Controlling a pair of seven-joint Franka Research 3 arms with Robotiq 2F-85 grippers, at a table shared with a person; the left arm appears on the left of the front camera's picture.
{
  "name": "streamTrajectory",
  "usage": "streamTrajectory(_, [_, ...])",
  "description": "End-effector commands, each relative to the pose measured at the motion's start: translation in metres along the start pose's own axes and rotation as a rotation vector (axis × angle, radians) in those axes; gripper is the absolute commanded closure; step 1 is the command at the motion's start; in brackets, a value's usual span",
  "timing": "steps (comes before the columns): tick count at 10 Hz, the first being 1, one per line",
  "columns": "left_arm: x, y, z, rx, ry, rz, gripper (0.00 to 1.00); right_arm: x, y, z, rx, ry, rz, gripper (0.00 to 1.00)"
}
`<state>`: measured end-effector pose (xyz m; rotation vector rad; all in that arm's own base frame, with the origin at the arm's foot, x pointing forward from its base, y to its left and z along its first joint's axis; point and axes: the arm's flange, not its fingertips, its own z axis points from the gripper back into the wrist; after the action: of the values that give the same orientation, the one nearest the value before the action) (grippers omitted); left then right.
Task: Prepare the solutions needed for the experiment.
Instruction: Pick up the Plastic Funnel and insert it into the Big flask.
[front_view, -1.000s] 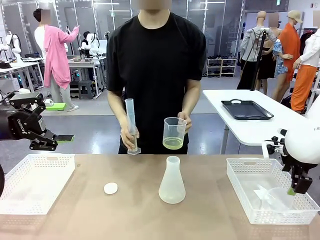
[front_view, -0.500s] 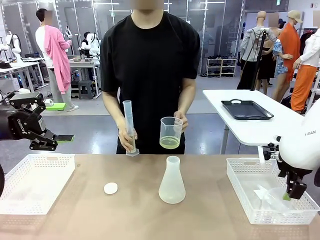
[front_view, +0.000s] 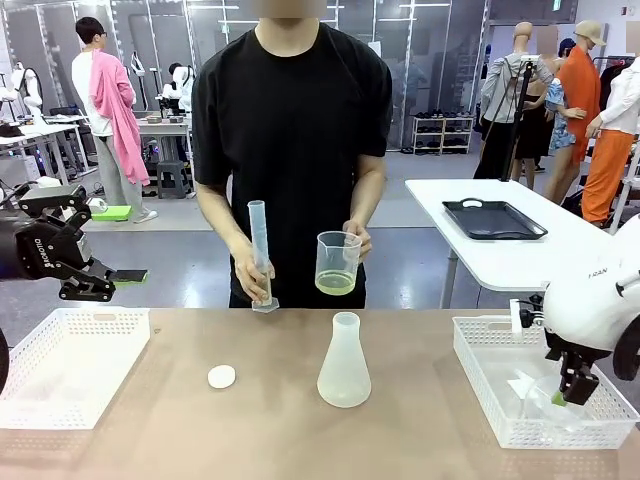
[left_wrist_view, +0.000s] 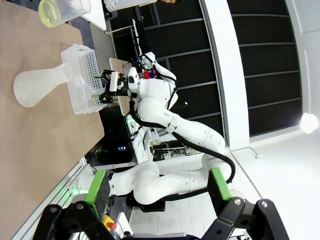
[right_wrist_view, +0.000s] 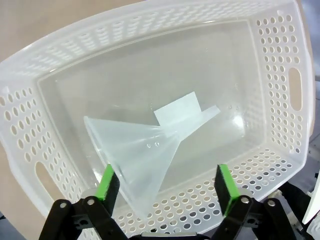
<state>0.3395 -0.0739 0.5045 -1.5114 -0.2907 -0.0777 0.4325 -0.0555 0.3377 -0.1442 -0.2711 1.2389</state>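
Claw at left (front_view: 120, 282) unmoved, jaws wide, empty. Solution (front_view: 335, 284) in beaker (front_view: 338, 250) in person's hand (front_view: 360, 240), drifted slightly left. Right claw (front_view: 568, 396) dropped into basket (front_view: 478, 335), jaws apart astride funnel (right_wrist_view: 145, 150), not gripping yet: funnel pickup likely next.

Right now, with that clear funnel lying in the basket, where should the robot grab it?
The funnel lies on its side in the basket, so its wide cone stands highest while the thin stem lies low near the floor. Probably best to grip the cone across its width, coming down from above; the right gripper hangs open astride it.
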Motion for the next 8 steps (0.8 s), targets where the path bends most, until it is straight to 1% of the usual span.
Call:
streamTrajectory(1, [0.0, -0.003, -0.002, -0.022, -0.007, 0.003, 0.0, -0.006, 0.01, -0.01, -0.027, -0.03, 0.025, 0.09])
streamTrajectory(2, [0.0, -0.003, -0.002, -0.022, -0.007, 0.003, 0.0, -0.006, 0.01, -0.008, -0.028, -0.006, 0.024, 0.16])
streamTrajectory(3, [0.0, -0.003, -0.002, -0.022, -0.007, 0.003, 0.0, -0.006, 0.01, -0.005, -0.043, -0.004, 0.023, 0.19])
streamTrajectory(4, [0.0, -0.003, -0.002, -0.022, -0.007, 0.003, 0.0, -0.004, 0.012, -0.001, -0.056, -0.004, 0.029, 0.28])
streamTrajectory(5, [0.0, -0.003, -0.002, -0.022, -0.007, 0.003, 0.0, -0.003, 0.013, 0.002, -0.07, 0.006, 0.027, 0.33])
streamTrajectory(6, [0.0, -0.003, -0.002, -0.022, -0.007, 0.003, 0.0, -0.002, 0.015, 0.006, -0.079, 0.015, 0.025, 0.43])
streamTrajectory(7, [0.0, -0.003, -0.002, -0.022, -0.007, 0.003, 0.0, -0.002, 0.017, 0.009, -0.097, 0.024, 0.026, 0.48])
streamTrajectory(8, [0.0, -0.003, -0.002, -0.022, -0.007, 0.003, 0.0, -0.001, 0.018, 0.01, -0.098, 0.032, 0.024, 0.58])
